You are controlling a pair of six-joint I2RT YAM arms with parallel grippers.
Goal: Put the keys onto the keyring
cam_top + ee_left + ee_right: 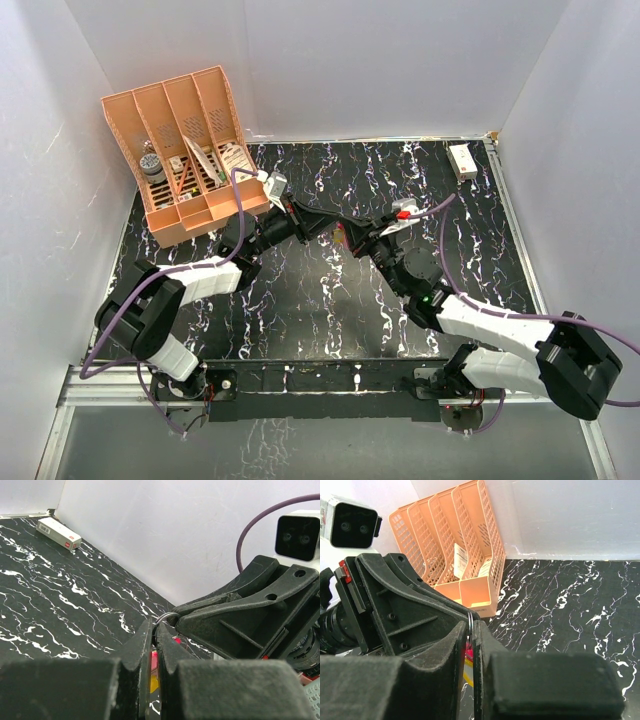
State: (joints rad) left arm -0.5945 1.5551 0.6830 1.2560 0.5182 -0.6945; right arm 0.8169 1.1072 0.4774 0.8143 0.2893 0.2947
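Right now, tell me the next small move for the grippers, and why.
Probably hold the left gripper shut and open the right gripper to let go of the keyring: both pinch its metal ring tip to tip, with the yellow key just below, threading unclear.

Red-strapped keyring (155,659) and yellow key (154,682) between left pincer (153,627) and right pincer (471,627)

I'm seeing a black surface (310,310) veined white, a peach lattice-walled rack (190,120), a purple cable (237,200), matte black fingers (135,650), and a red-strapped, silver-ringed keyring (154,659)
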